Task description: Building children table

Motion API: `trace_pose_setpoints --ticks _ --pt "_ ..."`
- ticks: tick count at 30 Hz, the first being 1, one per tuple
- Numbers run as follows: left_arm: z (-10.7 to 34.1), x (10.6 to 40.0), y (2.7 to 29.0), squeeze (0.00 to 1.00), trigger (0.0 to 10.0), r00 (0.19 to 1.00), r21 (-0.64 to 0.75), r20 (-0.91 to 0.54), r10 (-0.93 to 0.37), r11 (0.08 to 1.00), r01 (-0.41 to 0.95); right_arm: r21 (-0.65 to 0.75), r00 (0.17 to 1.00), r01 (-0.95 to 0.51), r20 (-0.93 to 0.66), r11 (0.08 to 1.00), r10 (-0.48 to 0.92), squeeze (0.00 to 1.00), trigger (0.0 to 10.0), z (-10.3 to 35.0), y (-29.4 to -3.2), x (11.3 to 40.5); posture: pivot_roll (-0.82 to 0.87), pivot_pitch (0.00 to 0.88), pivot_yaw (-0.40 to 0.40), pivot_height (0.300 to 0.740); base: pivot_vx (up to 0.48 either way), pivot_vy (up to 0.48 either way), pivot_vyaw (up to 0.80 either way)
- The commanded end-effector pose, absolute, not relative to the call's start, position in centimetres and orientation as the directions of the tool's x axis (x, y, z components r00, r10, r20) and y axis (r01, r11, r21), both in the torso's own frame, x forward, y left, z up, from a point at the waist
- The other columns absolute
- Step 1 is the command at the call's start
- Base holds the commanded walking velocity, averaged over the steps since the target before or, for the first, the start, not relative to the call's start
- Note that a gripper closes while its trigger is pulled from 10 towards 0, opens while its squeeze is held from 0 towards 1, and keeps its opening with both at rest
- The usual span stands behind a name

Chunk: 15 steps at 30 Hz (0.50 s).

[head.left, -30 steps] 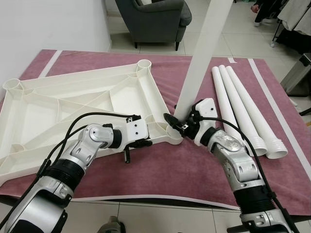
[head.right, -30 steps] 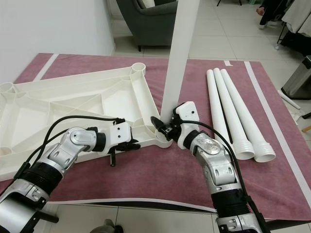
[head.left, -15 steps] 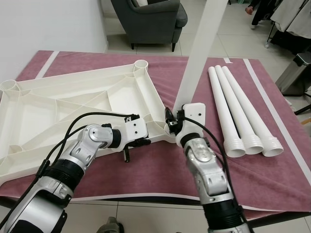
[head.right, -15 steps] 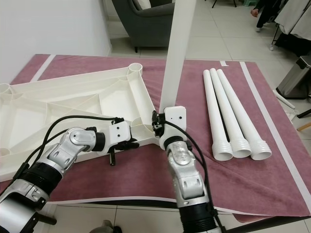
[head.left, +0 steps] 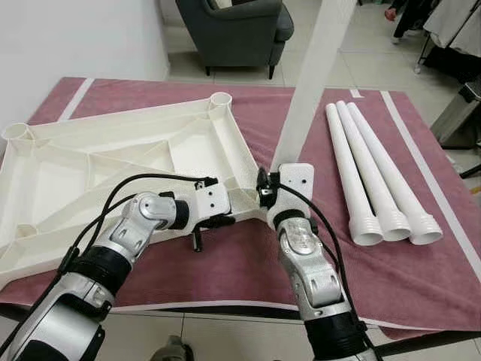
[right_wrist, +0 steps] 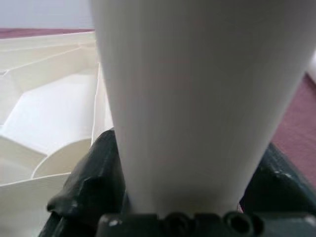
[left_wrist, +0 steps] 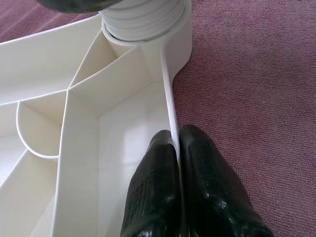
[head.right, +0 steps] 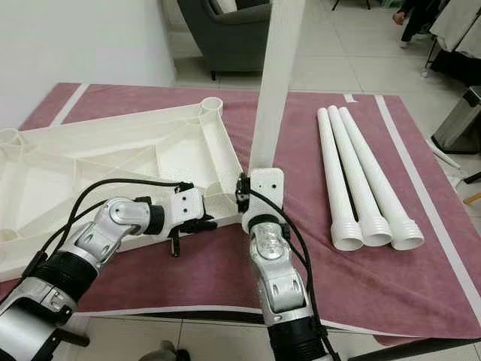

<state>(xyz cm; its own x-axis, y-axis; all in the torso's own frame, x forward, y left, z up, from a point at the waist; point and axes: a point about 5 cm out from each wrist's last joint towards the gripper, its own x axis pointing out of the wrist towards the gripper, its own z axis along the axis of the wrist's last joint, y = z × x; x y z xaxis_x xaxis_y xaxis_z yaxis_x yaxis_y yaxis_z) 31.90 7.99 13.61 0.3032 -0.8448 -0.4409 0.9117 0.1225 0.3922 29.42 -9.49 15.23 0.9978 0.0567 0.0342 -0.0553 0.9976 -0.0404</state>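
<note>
Tiled floor (head.left: 361,68) runs behind a maroon rug (head.left: 248,256), with a dark grey armchair (head.left: 234,30) at the top centre of the frame and a white wall (head.left: 75,37) in the upper left. On the rug lies the white plastic tabletop (head.left: 98,169), flipped underside up, its ribs and round corner sockets showing; it takes up the left half of the head views. At the tabletop's near right corner, about mid-frame, one white table leg (head.left: 312,83) stands nearly upright, leaning slightly and running out of the top of the frame, its ribbed end seated in the corner socket (left_wrist: 148,29). The right hand (head.left: 264,197) is clamped around the base of that leg, a black finger (right_wrist: 86,182) on either side of the tube. The left hand (left_wrist: 177,197) is at centre left, its two black fingers pinched shut on the thin edge wall of the tabletop, just beside the same corner. Three spare legs (head.left: 379,180) lie side by side at the right of the frame, well apart from the tabletop, ribbed ends toward the near edge.
</note>
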Motion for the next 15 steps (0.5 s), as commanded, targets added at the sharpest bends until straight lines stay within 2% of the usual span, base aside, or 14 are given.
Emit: trace_pose_setpoints --ticks 1,2,6,9,13,15 --pt "13.3 31.3 7.5 0.00 0.0 0.249 0.388 -0.439 -0.863 0.068 0.919 -0.027 0.997 -0.081 0.012 0.996 0.081 0.00 10.0 14.7 -9.5 29.3 0.09 0.068 0.033 0.740 0.000 0.000 0.00" --pt "13.3 31.3 7.5 0.00 0.0 0.249 0.388 -0.439 -0.863 0.068 0.919 -0.027 0.997 -0.081 0.012 0.996 0.081 0.00 10.0 14.7 -9.5 29.3 0.09 0.068 0.033 0.740 0.000 0.000 0.00" --pt "13.3 31.3 7.5 0.00 0.0 0.250 0.388 -0.439 -0.863 0.069 0.919 -0.089 0.946 -0.290 0.126 0.953 0.300 0.00 10.0 17.4 -9.9 29.6 0.08 0.062 0.031 0.740 0.000 0.000 0.00" --pt "13.3 31.3 7.5 0.00 0.0 0.250 0.388 -0.440 -0.863 0.069 0.919 -0.131 0.918 -0.351 0.149 0.927 0.368 0.00 10.0 18.3 -10.4 29.8 0.08 0.062 0.031 0.740 0.000 0.000 0.00" --pt "13.3 31.2 7.6 0.00 0.0 0.241 0.387 -0.442 -0.864 0.059 0.920 -0.223 0.832 -0.510 0.119 0.831 0.542 0.00 10.0 19.2 -11.2 30.0 0.09 0.059 0.032 0.740 0.000 0.000 0.00" --pt "13.3 31.1 7.7 0.00 0.0 0.237 0.387 -0.443 -0.865 0.054 0.920 -0.236 0.806 -0.554 0.086 0.798 0.585 0.00 10.0 19.1 -11.4 30.1 0.09 0.058 0.031 0.740 0.000 0.000 0.00"
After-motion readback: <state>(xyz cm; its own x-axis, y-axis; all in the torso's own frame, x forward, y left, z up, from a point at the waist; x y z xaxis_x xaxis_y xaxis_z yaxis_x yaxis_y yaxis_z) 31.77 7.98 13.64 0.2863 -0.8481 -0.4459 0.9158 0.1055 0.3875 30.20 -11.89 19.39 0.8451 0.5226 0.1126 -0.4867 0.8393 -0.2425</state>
